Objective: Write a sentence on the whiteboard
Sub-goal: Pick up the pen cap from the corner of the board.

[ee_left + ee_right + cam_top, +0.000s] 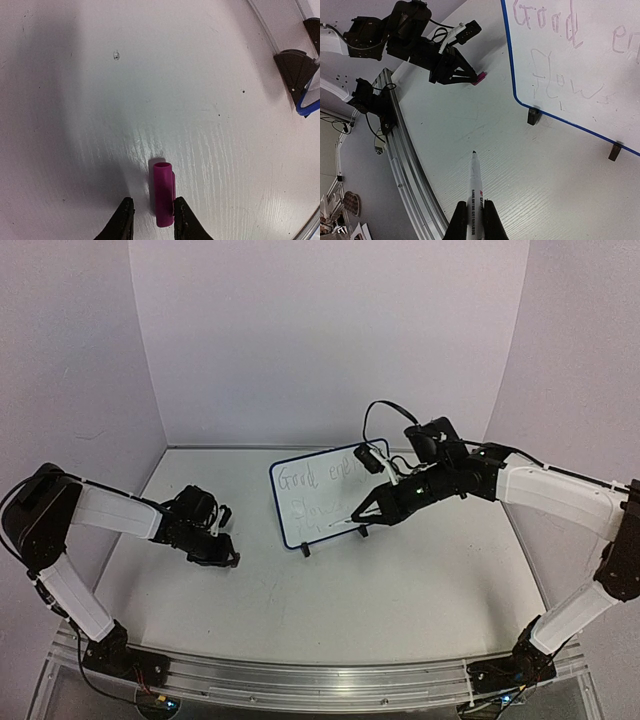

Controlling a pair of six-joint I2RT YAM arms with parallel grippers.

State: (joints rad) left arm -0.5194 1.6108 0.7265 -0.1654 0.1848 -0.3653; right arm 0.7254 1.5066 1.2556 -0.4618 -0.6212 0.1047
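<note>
- Board stands tilted back on its feet at mid-table in the top view. Its face is turned toward the arms, so a pen can reach it. The sentence runs across it in two faint lines.
- In the same view, your right claw holds the marker low, at the board's lower right part. You cannot tell from here whether the tip touches. Your left claw hangs low over the table, well apart from the board and out of the way of the writing arm.
- In the left wrist view, the cap lies on the table between the fingers. It touches one finger and there is a gap to the other, so the jaws stand apart and do not pinch it. I judge it lies ready for closing the marker later.
- In the right wrist view, the claw is clamped on the marker, with the tip pointing forward. The tip is over bare table, near the foot at the board's corner, and not on the white face.
- The upper line begins with "Good" and the lower reads about "flows". Both lines look written, so I judge the writing is near its end.
</note>
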